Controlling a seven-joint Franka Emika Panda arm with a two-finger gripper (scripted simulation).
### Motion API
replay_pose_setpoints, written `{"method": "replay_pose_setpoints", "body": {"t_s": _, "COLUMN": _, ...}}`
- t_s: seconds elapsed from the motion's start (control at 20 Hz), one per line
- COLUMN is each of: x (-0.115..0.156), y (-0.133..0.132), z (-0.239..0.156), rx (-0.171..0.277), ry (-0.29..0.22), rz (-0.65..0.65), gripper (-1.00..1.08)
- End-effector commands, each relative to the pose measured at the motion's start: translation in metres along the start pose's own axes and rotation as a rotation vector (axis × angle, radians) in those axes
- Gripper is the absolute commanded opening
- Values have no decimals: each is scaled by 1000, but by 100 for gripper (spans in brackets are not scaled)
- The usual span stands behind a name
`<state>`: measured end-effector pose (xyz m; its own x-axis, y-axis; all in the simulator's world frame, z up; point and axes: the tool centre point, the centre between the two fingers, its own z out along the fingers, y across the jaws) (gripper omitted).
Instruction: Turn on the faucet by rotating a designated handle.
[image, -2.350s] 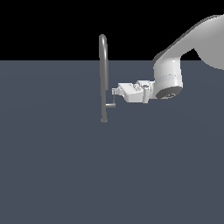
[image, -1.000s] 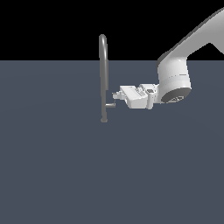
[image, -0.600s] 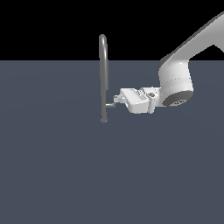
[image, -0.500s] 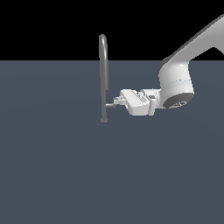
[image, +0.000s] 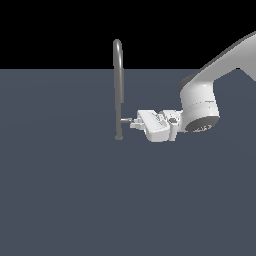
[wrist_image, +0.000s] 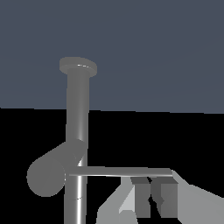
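You've got the slate-grey floor (image: 75, 200) filling the lower part of the exterior view, black above it.

Arm (image: 220, 65): white Panda, comes in from about 2 o'clock of the exterior view, big wrist joint at roughly 3 o'clock of the faucet's lower half, hand lying near horizontal and pointing toward the pipe.

Faucet (image: 118, 90): tall, slim grey pipe, upright, gooseneck at the top crossing into the black band, small round base on the floor. In the wrist view you see the same pipe (wrist_image: 78, 113) running to its round base disc, seen nearly edge-on.

Gripper (image: 134, 123): sits at 3 o'clock of the pipe, low down, just above base height. Fingertips are right at the handle. In the wrist view the fingers (wrist_image: 141, 192) are dark blocks close together with a narrow gap, directly against the thin rod. You can't confirm from either view whether they're pinching the rod or only touching it, so call the grip state undetermined.

Handle (image: 126, 120): short stub off the pipe's side at 3 o'clock, low on the pipe, its tip meeting the fingertips. Wrist view shows it better: fat stub (wrist_image: 54, 168) angling off the pipe, thin rod running from it across to the fingers, rod's far end over them.
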<state>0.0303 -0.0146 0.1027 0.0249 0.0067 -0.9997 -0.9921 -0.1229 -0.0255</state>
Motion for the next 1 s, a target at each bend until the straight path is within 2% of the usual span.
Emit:
{"method": "replay_pose_setpoints", "body": {"t_s": 0.0, "x": 30, "y": 8, "z": 0, "rx": 3, "ry": 3, "rz": 26, "gripper": -100}}
{"method": "replay_pose_setpoints", "body": {"t_s": 0.05, "x": 30, "y": 8, "z": 0, "rx": 3, "ry": 3, "rz": 26, "gripper": -100}}
{"method": "replay_pose_setpoints", "body": {"t_s": 0.1, "x": 5, "y": 2, "z": 0, "rx": -1, "ry": -5, "rz": -3, "gripper": -100}}
{"method": "replay_pose_setpoints", "body": {"t_s": 0.75, "x": 56, "y": -8, "z": -1, "rx": 2, "ry": 3, "rz": 24, "gripper": -100}}
{"method": "replay_pose_setpoints", "body": {"t_s": 0.8, "x": 56, "y": -8, "z": -1, "rx": 2, "ry": 3, "rz": 24, "gripper": -100}}
{"method": "replay_pose_setpoints", "body": {"t_s": 0.85, "x": 27, "y": -13, "z": 0, "rx": -10, "ry": -3, "rz": -11, "gripper": -100}}
{"method": "replay_pose_setpoints", "body": {"t_s": 0.95, "x": 33, "y": -16, "z": 0, "rx": -8, "ry": -3, "rz": -7, "gripper": -100}}
